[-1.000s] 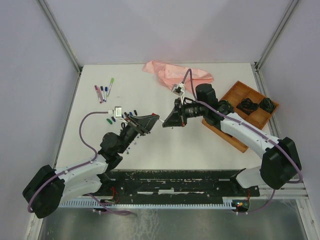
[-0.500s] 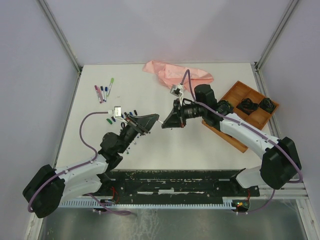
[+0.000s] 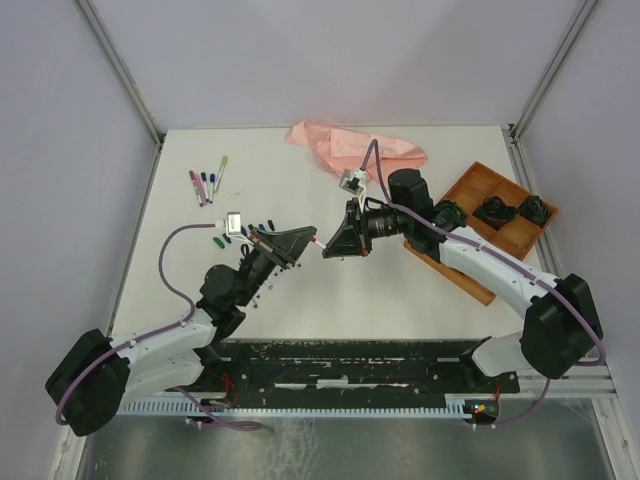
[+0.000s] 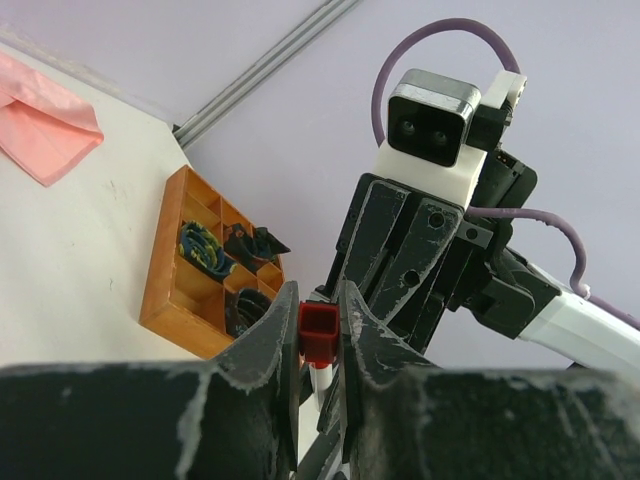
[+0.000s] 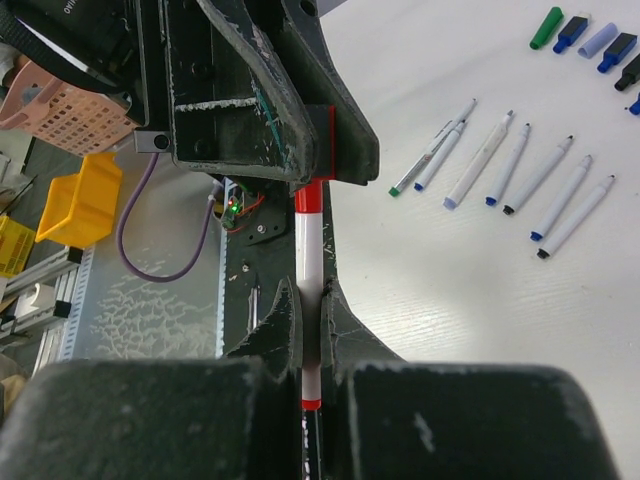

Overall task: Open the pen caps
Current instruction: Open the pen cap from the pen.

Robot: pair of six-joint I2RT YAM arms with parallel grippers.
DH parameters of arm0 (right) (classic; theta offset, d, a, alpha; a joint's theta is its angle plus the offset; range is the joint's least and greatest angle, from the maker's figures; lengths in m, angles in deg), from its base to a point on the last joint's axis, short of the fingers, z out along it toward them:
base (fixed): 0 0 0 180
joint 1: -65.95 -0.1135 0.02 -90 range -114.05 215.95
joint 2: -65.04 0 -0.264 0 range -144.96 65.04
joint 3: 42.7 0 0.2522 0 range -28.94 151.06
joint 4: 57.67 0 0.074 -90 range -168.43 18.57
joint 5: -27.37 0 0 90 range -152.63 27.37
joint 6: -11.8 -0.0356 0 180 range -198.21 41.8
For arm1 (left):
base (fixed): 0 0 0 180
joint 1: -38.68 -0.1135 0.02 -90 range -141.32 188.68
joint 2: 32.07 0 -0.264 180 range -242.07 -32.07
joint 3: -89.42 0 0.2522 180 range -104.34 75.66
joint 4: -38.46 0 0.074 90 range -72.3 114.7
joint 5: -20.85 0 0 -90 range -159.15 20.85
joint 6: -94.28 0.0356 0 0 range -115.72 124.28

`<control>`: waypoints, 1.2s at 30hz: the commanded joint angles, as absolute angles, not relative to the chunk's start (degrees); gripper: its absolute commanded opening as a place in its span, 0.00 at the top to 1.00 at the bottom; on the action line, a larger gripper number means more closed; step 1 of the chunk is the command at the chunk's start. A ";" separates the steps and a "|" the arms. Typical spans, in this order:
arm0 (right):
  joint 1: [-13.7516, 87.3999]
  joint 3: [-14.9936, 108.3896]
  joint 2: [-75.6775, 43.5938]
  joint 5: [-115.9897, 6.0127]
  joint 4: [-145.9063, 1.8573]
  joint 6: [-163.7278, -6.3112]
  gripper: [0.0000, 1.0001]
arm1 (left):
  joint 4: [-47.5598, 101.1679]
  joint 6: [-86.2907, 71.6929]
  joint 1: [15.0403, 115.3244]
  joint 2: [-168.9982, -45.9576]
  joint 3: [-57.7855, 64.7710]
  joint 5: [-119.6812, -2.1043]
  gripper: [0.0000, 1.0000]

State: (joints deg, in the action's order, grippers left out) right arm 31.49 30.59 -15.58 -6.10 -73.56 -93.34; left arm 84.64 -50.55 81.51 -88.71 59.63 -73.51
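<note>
My left gripper [image 3: 303,239] and right gripper [image 3: 333,246] meet tip to tip above the table's middle, with one pen held between them. In the left wrist view my left gripper [image 4: 320,300] is shut on the pen's red cap [image 4: 320,333], and the white barrel [image 4: 321,382] shows just past it. In the right wrist view my right gripper [image 5: 309,290] is shut on the white barrel [image 5: 309,250], which has red bands. Loose pen caps [image 3: 245,232] lie beside the left arm; they also show in the right wrist view [image 5: 590,35].
Several uncapped white pens [image 5: 500,170] lie in a row on the table; they also show in the top view [image 3: 207,182]. A pink cloth [image 3: 355,148] lies at the back. A wooden tray [image 3: 480,215] with dark items stands on the right.
The right gripper has edged slightly left toward the left gripper. The left gripper has closed on the pen; the right grip stays the same.
</note>
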 commanded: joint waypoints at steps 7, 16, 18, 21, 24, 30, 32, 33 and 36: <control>31.22 30.13 -19.20 -5.28 -71.16 -94.20 1.00 | 87.03 -54.95 62.57 -89.77 50.02 -66.82 0.97; 31.35 30.99 -22.13 -6.82 -72.50 -93.05 1.00 | 78.32 -54.80 51.34 -96.38 39.67 -61.41 0.97; 31.48 32.14 -21.37 -9.50 -76.27 -89.11 1.00 | 70.07 -51.82 51.34 -97.79 38.00 -59.91 0.97; 32.07 34.13 -20.05 -13.12 -82.42 -82.74 1.00 | 59.59 -46.72 51.34 -100.95 36.77 -58.67 0.97; 33.37 34.61 -19.14 -13.58 -84.37 -80.94 1.00 | 49.91 -43.86 51.51 -106.47 34.37 -59.39 0.97; 34.70 34.26 -19.06 -13.67 -84.16 -80.83 1.00 | 25.67 -39.71 54.87 -120.21 21.39 -71.51 0.97; 34.84 34.29 -19.29 -13.63 -84.29 -80.68 1.00 | 20.50 -37.89 57.73 -123.95 17.02 -79.69 0.97; 34.91 34.38 -19.47 -13.61 -84.33 -80.67 1.00 | 18.13 -37.18 58.96 -125.79 14.89 -82.75 0.97; 34.93 34.56 -19.91 -13.50 -84.81 -80.43 1.00 | 12.40 -35.37 61.61 -131.69 8.70 -88.23 0.97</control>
